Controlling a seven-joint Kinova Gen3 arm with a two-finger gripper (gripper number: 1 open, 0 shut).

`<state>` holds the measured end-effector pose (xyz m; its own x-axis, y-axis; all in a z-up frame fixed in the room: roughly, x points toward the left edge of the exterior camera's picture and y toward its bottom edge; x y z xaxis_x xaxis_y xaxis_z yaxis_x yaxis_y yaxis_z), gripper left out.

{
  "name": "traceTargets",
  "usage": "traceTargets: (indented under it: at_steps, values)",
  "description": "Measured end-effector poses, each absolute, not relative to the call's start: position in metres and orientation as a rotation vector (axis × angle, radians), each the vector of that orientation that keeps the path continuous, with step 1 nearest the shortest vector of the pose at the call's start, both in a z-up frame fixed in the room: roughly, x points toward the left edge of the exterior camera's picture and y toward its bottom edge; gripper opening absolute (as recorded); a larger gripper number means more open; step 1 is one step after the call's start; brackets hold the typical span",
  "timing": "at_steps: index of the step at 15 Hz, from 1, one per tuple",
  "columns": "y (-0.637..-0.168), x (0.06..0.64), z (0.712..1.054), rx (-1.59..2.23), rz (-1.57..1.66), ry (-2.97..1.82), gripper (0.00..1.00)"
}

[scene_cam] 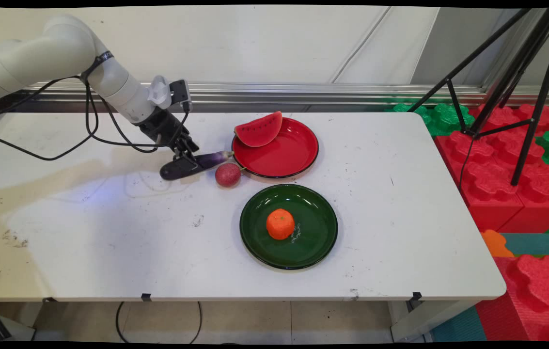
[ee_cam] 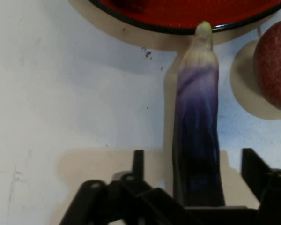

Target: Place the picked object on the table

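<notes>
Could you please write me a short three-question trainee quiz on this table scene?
1. True or false: the claw has its fingers on either side of the eggplant.
2. Which fruit lies on the green plate: A watermelon slice, B orange, C red fruit?
3. Fill in: the watermelon slice rests on the ___ plate.

Key: 1 true. 2 B, the orange. 3 red; the red plate holds it, while the round red fruit lies on the table.

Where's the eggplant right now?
Main view, left of centre: the eggplant lies on the table, its tip by the red plate, between the open end effector fingers.
</notes>
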<state>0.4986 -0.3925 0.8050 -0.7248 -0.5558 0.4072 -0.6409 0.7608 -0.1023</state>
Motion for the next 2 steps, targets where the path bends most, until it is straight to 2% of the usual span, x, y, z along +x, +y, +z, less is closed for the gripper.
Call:
traceTargets:
  at_steps: [2]
  values:
    - [-0.3928,0.5012,0.8055,0.909,0.335,-2.598,1.0]
